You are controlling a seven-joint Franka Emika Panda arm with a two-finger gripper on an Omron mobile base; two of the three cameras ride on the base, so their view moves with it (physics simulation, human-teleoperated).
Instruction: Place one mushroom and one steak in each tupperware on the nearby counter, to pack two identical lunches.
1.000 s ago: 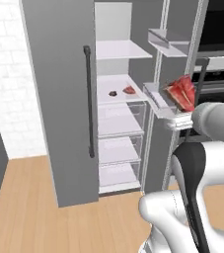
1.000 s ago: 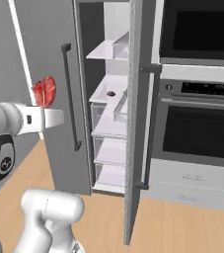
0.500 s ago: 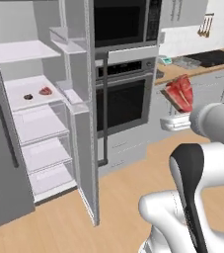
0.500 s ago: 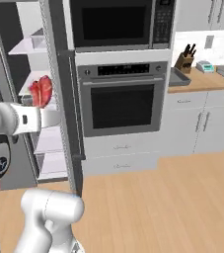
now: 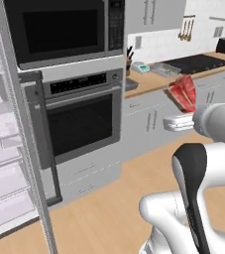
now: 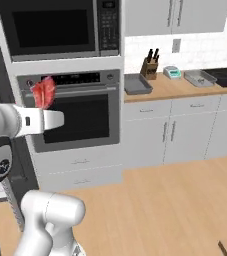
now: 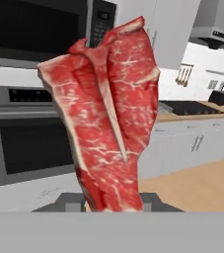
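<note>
Now, pincer (image 7: 111,200) (nearly closed) gripping steak (image 7: 106,108)

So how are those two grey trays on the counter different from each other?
The left tray looks darker grey and sits near the counter's left end by the oven; the right tray is paler and sits further right, by the black cooktop. The left one looks bigger here. Both are shallow, rectangular and look empty.
</note>
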